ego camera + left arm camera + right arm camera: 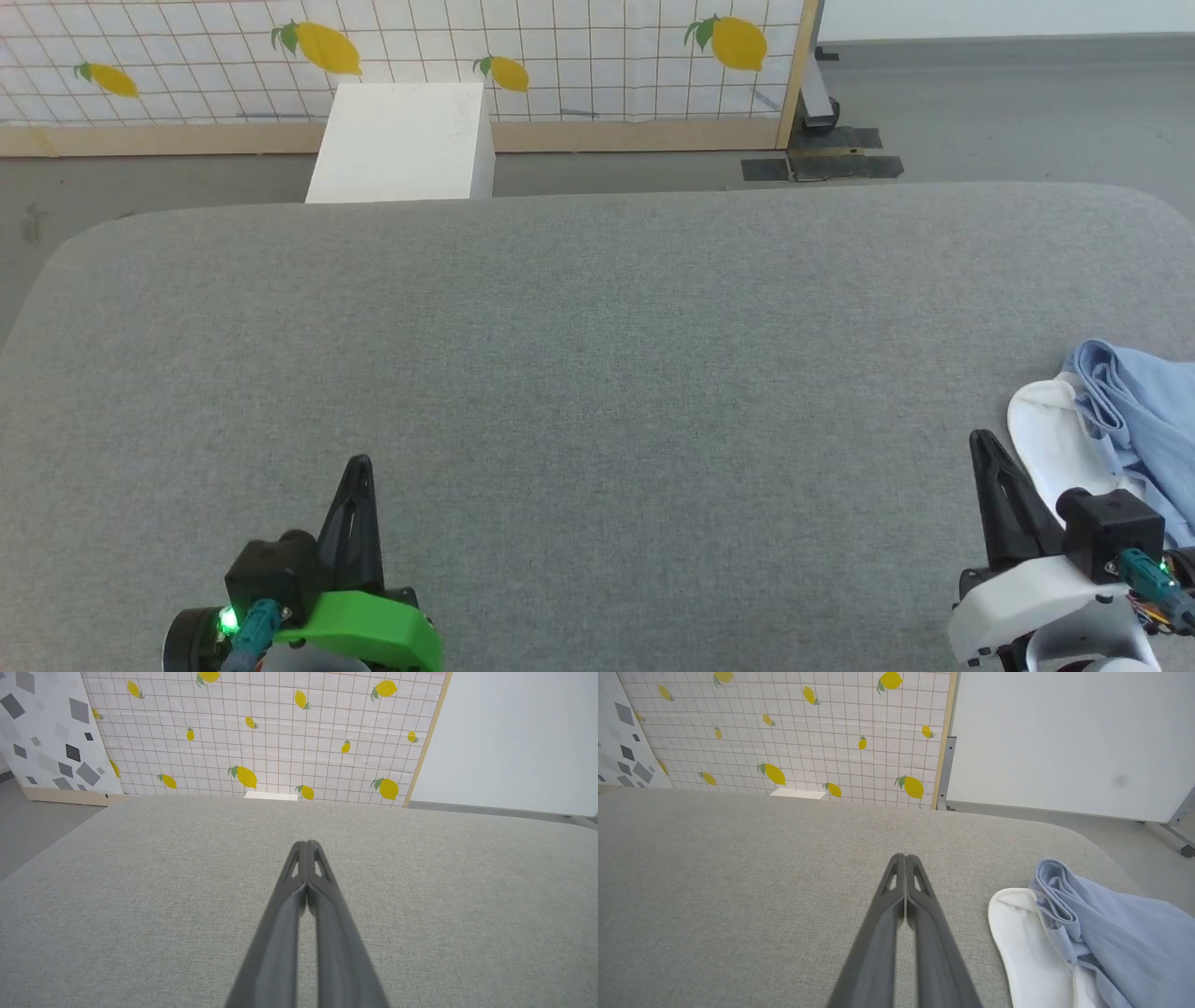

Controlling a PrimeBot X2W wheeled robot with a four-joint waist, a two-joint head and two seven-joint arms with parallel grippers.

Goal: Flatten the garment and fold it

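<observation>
Lying crumpled just right of the right gripper point(906, 856), the garment point(1111, 924) sits at the right edge of the grey padded surface point(597, 327). It overlaps a white cloth point(1022, 942) that lies between it and the fingers. Those fingers are pressed together, holding nothing. The left gripper point(306, 843) is likewise closed and empty, well apart from the shirt. Beyond both tips, the head view gives a white box point(401, 140) partly hidden by the table edge against the lemon-print screen point(280, 732). The right wrist view gives the shirt's folds close up.

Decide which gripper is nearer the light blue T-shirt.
Right. The right gripper sits just left of the T-shirt, not touching it; the left gripper is far to its left.
</observation>
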